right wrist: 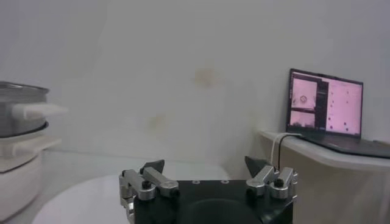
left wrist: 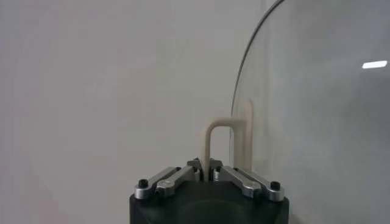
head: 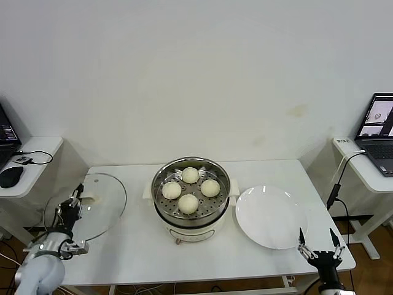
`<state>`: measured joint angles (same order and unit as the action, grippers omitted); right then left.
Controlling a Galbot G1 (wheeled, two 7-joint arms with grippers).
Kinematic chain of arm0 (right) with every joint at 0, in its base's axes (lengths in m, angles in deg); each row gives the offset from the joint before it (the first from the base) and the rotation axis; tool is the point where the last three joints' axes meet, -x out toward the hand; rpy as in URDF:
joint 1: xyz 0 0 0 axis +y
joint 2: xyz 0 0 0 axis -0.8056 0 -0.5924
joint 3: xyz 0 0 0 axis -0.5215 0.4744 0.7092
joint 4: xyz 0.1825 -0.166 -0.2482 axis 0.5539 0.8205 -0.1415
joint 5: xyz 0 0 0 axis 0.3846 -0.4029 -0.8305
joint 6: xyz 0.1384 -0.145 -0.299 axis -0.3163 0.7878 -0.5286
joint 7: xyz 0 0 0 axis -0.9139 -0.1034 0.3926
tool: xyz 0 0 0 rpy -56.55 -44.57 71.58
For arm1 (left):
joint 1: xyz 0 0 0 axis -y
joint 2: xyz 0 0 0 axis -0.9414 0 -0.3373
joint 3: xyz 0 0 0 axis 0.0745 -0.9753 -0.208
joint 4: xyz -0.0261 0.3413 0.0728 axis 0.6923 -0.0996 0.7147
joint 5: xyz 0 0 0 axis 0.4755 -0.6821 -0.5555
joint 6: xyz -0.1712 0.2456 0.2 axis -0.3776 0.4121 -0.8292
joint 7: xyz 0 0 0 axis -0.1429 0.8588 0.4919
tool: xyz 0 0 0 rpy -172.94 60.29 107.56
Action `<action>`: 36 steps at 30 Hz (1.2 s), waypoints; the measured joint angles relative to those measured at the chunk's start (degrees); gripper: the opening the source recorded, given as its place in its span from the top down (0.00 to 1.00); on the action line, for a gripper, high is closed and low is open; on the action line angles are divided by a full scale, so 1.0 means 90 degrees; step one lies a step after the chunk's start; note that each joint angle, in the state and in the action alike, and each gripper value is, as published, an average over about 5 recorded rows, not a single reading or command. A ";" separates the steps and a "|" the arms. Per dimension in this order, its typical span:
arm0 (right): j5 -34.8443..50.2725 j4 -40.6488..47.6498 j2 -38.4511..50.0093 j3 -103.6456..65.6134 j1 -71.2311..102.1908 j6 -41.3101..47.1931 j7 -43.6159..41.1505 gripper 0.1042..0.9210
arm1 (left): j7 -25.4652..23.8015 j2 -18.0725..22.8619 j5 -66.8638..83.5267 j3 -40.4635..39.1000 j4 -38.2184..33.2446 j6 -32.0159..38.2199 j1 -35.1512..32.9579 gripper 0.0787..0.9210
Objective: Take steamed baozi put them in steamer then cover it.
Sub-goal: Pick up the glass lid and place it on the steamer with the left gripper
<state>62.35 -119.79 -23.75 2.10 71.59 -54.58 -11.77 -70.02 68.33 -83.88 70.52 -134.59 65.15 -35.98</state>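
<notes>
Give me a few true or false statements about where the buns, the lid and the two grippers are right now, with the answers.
1. All four steamed baozi sit on the tray inside the steamer. True.
2. The glass lid already covers the steamer. False: it is off to the steamer's left, at the table's left edge.
3. The left gripper is shut on the lid's cream handle. True.
4. The white plate holds one bun. False: no bun is on it.
5. The right gripper is shut on the plate's rim. False: it is open, near the table's front right corner, holding nothing.
</notes>
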 measured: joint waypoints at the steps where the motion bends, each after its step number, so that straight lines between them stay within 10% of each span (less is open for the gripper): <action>1: -0.0035 0.0002 -0.0013 0.0017 0.0005 -0.0021 0.0011 0.12 | -0.0077 -0.0057 0.0070 0.0000 -0.0168 -0.0087 -0.0009 0.92; 19: -0.1391 0.0330 -0.0432 0.0352 -0.0145 -0.0429 0.0523 0.12 | -0.1247 -0.0597 0.0740 -0.2196 -0.1741 -0.2042 0.1394 0.92; 36: -0.2314 0.0645 -0.0532 0.0490 -0.0271 -0.0545 0.0809 0.12 | -0.2530 0.0869 -0.0849 -0.4479 -0.1057 -0.3210 0.3221 0.92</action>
<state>41.52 -113.98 -28.54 6.51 69.15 -59.48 -4.48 -92.79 76.15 -91.52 30.21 -144.10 36.26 -6.99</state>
